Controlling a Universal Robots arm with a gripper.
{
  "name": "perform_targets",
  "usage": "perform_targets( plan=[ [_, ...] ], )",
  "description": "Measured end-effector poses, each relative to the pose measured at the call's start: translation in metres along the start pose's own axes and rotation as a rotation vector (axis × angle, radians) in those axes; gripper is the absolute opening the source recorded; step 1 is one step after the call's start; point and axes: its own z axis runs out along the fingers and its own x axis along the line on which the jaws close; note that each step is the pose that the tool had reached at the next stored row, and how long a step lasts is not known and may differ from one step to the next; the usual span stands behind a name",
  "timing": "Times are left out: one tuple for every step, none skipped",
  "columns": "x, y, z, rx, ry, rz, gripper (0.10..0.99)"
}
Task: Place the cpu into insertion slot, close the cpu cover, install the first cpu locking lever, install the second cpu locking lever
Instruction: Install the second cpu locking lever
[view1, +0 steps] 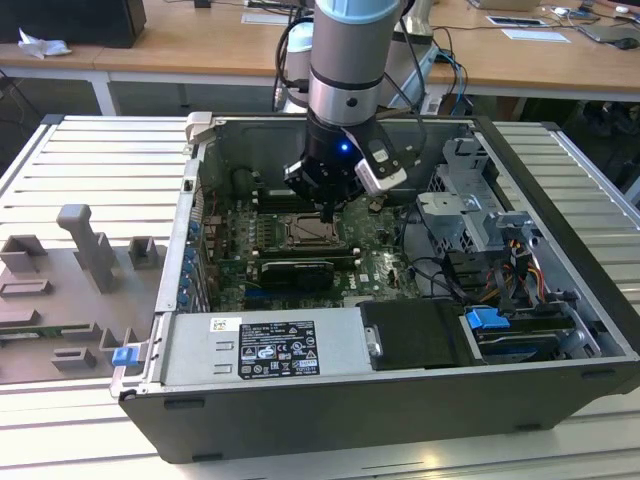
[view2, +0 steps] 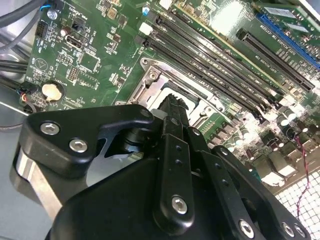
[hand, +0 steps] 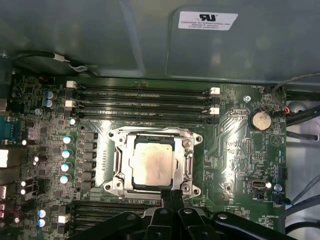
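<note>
The cpu, a pale square chip, lies flat in the insertion slot of the green motherboard. The silvery cpu cover lies down as a frame around the chip. My gripper is shut, its two thin black fingers pressed together with nothing between them. Its tip hovers at the socket's edge nearest the camera. In the second wrist view the gripper hides most of the socket, whose metal rim shows beside it. In the exterior view the gripper hangs just above the insertion slot inside the open case.
Long black memory slots run beside the socket, and a coin battery sits further along the board. The power supply, the grey drive cage and loose cables crowd the case. Grey fixtures stand outside at the exterior view's left.
</note>
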Motion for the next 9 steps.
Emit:
perform_targets(
  plan=[
    [0.0001, -0.0016, 0.0005, -0.004, -0.0001, 0.000, 0.106],
    [0.0002, -0.0034, 0.0012, -0.009, -0.0004, 0.000, 0.106],
    [0.0006, -0.0055, 0.0016, -0.013, -0.0006, 0.000, 0.106],
    [0.0010, -0.0090, 0.0018, -0.018, -0.0008, 0.000, 0.106],
    [0.0017, -0.0120, 0.0017, -0.020, -0.0009, 0.000, 0.106],
    [0.0034, -0.0147, 0.0017, -0.021, -0.0010, 0.000, 0.106],
    [0.0049, -0.0166, 0.0017, -0.021, -0.0009, 0.000, 0.106],
    [0.0064, -0.0189, 0.0019, -0.021, -0.0008, -0.001, 0.106],
    [0.0074, -0.0194, 0.0020, -0.021, -0.0007, -0.002, 0.106]
  ],
)
